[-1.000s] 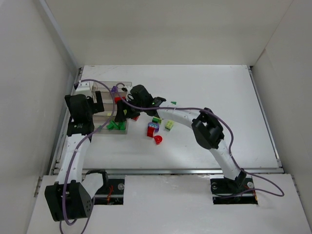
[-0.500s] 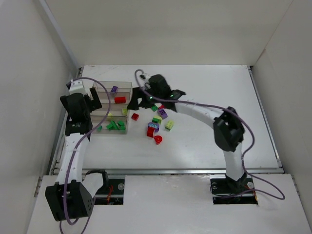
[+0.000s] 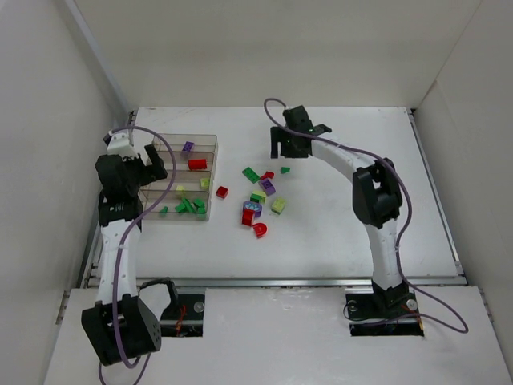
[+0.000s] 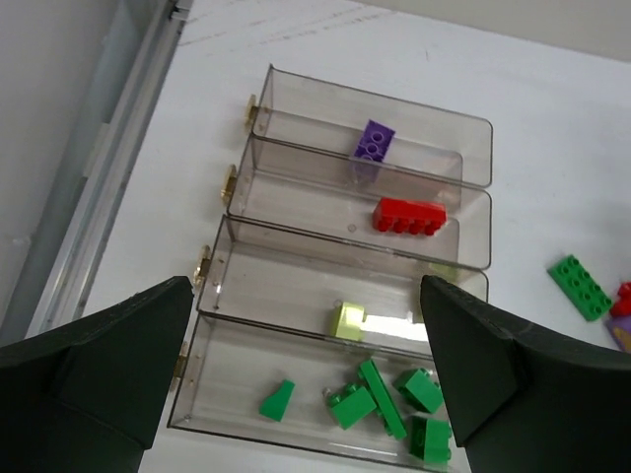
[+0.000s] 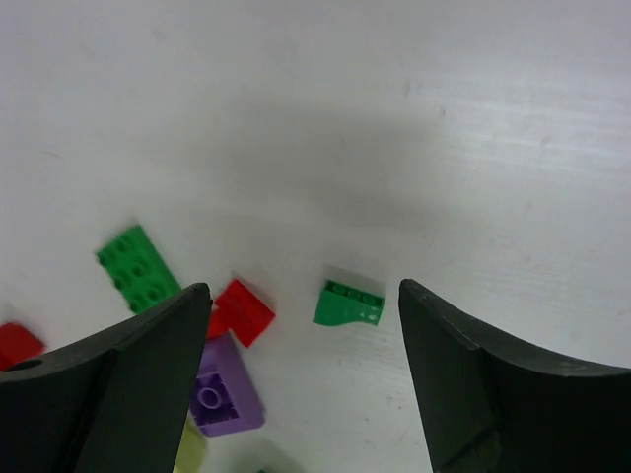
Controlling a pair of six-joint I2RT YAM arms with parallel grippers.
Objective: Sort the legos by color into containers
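Note:
The containers (image 3: 215, 141) are one clear box with four rows at the table's left. In the left wrist view its rows (image 4: 296, 84) hold a purple brick (image 4: 375, 141), a red brick (image 4: 409, 216), a yellow-green brick (image 4: 347, 318) and several green bricks (image 4: 394, 394). My left gripper (image 3: 154, 172) (image 4: 306, 286) hangs open above the box's left end, holding nothing. Loose legos (image 3: 260, 196) lie right of the box. My right gripper (image 3: 290, 151) (image 5: 304, 286) is open and empty above a small green slope brick (image 5: 349, 303), near a red brick (image 5: 240, 310) and a purple brick (image 5: 225, 399).
A green plate (image 5: 138, 266) (image 3: 251, 175) and a red brick (image 3: 222, 192) lie between the box and the pile. A red-and-blue stack (image 3: 251, 212) and a red piece (image 3: 260, 231) sit nearer the front. White walls enclose the table on three sides.
My right arm has drawn back from the box and swung to the far middle of the table, above the loose pile. The left gripper has turned slightly, still open.

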